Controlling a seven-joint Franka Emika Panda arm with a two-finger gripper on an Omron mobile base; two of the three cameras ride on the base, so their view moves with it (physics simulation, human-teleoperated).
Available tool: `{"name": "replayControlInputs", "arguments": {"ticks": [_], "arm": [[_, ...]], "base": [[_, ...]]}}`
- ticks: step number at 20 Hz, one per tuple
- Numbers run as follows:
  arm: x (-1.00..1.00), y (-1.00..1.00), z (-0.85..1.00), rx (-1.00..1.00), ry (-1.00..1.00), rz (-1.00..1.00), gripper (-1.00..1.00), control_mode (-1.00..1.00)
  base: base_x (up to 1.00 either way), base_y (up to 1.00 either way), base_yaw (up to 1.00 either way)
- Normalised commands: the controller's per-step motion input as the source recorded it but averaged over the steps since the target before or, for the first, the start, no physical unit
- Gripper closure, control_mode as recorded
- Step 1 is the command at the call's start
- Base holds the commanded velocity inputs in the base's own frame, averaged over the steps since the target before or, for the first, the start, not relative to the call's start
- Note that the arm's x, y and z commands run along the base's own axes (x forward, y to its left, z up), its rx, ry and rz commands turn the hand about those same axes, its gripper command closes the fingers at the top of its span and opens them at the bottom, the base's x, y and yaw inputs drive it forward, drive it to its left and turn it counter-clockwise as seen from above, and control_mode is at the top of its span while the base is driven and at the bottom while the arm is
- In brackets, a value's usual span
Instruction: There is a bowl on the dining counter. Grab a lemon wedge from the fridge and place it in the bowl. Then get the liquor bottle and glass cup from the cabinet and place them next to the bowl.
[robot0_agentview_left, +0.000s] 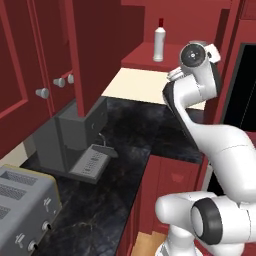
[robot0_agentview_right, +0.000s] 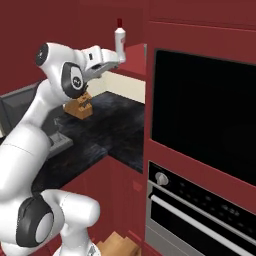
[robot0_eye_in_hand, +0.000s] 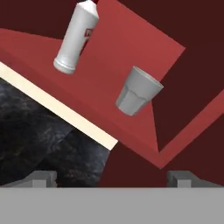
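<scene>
A black marbled table (robot0_agentview_left: 115, 150) is seen beneath red cabinets. The liquor bottle (robot0_eye_in_hand: 75, 37) and glass cup (robot0_eye_in_hand: 138, 91) are stood on the cabinet shelf (robot0_eye_in_hand: 105, 83), upper frame. The spread, empty claw (robot0_eye_in_hand: 114, 177) is raised toward them.

Red cabinet shelf (robot0_eye_in_hand: 105, 83) — liquor bottle (robot0_eye_in_hand: 75, 38) and glass cup (robot0_eye_in_hand: 137, 91) standing apart.

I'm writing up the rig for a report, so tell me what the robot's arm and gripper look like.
The arm is made of glossy white, rounded, tube-like segments joined by dark grey to black rings, with round dark caps on the joints. The gripper ends in a white hand with two small grey, blocky fingertips. No cables are visible.
</scene>
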Motion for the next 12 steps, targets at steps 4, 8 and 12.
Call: {"name": "replayControlInputs", "arguments": {"ticks": [4, 8, 12], "arm": [[0.21, 0.0, 0.58, -0.16, 0.0, 0.0, -1.0, -1.0], [0.27, 0.0, 0.6, -0.12, 0.05, 0.0, -1.0, -1.0], [0.21, -0.03, 0.22, -0.12, 0.12, 0.0, -1.0, -1.0]], "base": [[0.0, 0.0, 0.0], [0.0, 0.0, 0.0], [0.0, 0.0, 0.0]]}}
